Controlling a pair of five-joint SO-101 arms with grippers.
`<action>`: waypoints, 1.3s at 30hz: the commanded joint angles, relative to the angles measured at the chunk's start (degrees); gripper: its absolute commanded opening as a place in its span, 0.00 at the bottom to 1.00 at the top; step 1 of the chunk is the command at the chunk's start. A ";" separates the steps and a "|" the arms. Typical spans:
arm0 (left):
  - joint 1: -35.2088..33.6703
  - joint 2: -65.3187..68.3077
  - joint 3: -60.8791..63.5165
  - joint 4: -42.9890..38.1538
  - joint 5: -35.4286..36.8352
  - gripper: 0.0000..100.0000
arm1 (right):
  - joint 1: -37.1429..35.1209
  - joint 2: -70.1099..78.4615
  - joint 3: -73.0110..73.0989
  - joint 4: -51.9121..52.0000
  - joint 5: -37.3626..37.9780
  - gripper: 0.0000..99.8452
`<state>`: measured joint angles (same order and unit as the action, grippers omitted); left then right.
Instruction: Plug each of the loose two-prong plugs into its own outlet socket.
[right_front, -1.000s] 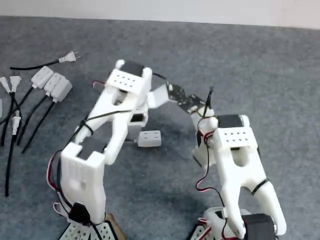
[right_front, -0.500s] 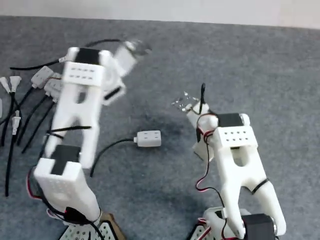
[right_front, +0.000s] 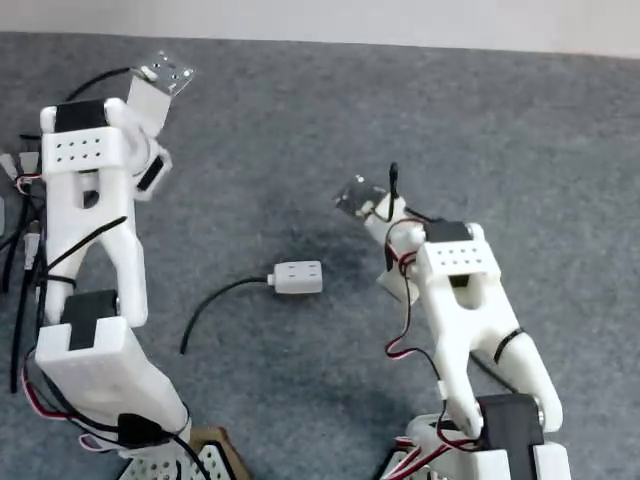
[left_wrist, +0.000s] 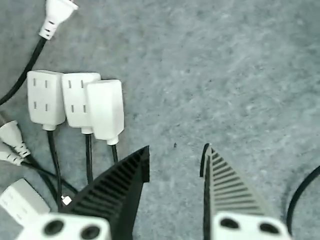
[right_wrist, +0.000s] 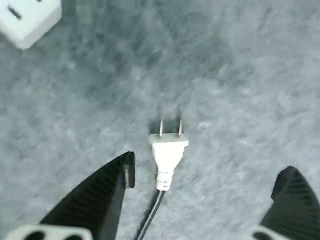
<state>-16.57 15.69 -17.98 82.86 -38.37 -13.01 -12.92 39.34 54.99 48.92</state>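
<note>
My right gripper (right_wrist: 210, 167) is open just above the grey carpet. A loose white two-prong plug (right_wrist: 169, 150) lies flat between its fingers, untouched, prongs pointing away from the wrist. In the high view this gripper (right_front: 365, 198) hovers to the right of a lone white outlet socket (right_front: 298, 277) with a black cord. My left gripper (left_wrist: 175, 150) is open and holds nothing. It hangs over the far left, beside three white sockets (left_wrist: 75, 100) lying side by side. Another plug (left_wrist: 57, 12) lies beyond them. In the high view the left gripper (right_front: 160, 75) is at the back left.
More white plugs (left_wrist: 12, 140) and black cords (right_front: 15, 330) crowd the table's left edge, partly hidden behind the left arm. Another socket (left_wrist: 20, 202) sits near the left wrist. The corner of a socket (right_wrist: 27, 17) shows in the right wrist view.
The left arm has swung from the middle of the table to the far back left. The right gripper has shifted slightly to the left.
</note>
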 joint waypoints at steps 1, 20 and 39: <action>-2.77 -3.65 -1.45 -0.70 0.70 0.19 | 0.75 -5.05 3.12 -1.63 6.59 0.42; 17.71 -3.21 8.13 12.22 3.52 0.19 | 2.24 -13.85 18.59 -14.73 9.23 0.42; 26.51 -3.03 19.38 4.04 7.82 0.19 | 3.47 -13.85 19.56 -17.10 -7.65 0.42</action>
<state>6.64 15.25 1.36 88.04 -31.16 -10.37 -24.79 58.51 38.46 44.35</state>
